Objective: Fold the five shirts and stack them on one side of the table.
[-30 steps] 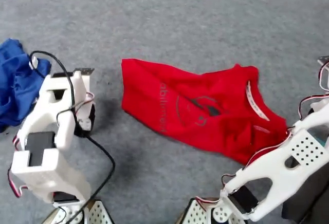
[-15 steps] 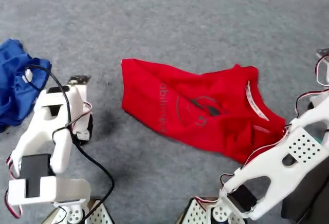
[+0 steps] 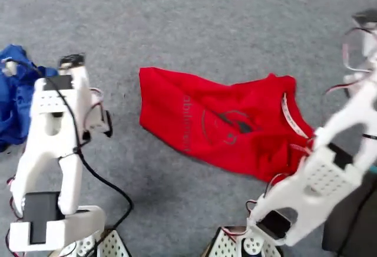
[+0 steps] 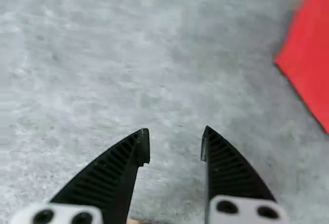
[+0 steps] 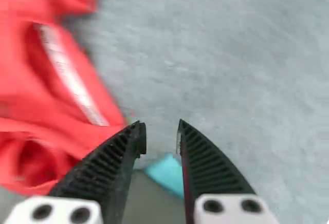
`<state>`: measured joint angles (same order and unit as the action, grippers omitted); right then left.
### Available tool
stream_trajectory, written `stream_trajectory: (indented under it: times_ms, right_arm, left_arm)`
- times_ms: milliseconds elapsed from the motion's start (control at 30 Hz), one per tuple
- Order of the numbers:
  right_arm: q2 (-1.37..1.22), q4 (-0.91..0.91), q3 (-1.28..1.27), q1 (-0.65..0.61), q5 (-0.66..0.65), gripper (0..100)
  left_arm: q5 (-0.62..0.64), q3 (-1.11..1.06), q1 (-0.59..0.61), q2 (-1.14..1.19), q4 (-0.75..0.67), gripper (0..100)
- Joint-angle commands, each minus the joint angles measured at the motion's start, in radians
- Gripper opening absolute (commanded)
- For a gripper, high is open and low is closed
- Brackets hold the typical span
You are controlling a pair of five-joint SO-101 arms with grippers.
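Note:
A red shirt point(image 3: 230, 124) lies spread and rumpled in the middle of the grey table, collar toward the right. A crumpled blue shirt point(image 3: 17, 98) sits at the left edge. My left gripper point(image 3: 72, 62) is beside the blue shirt, left of the red one. In the left wrist view it point(image 4: 175, 134) is open over bare grey cloth, with the red shirt point(image 4: 311, 54) off to one side. My right gripper point(image 3: 366, 21) is raised at the far right, beyond the collar. In the right wrist view it point(image 5: 160, 129) is open with a narrow gap, empty, beside the red shirt point(image 5: 41, 80).
The grey felt table top point(image 3: 194, 27) stretches bare behind the red shirt. A dark object point(image 3: 353, 221) with a teal edge point(image 5: 164, 172) stands at the near right corner by the right arm's base. A black cable point(image 3: 103, 174) trails from the left arm.
The left arm has stretched away from its base, its gripper now nearer the blue shirt. The right arm has lifted and stretched toward the far right edge. The shirts have not moved.

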<state>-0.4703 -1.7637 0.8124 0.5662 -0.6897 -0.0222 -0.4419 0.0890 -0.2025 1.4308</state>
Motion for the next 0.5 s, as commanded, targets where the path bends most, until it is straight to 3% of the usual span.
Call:
stream_trajectory:
  times_ms: [0,200,467]
  right_arm:
    - [0.157,-0.018,-0.186,-0.17,0.101,11.9]
    - [0.065,0.04,-0.288,-0.369,0.249,11.9]
    - [-0.148,0.094,-0.26,-0.395,0.256,11.5]
  left_arm:
    - [0.009,0.028,-0.107,-0.013,-0.003,18]
    - [0.1,0.031,-0.153,0.114,-0.138,18]
    - [0.129,0.1,-0.153,0.283,-0.175,18]
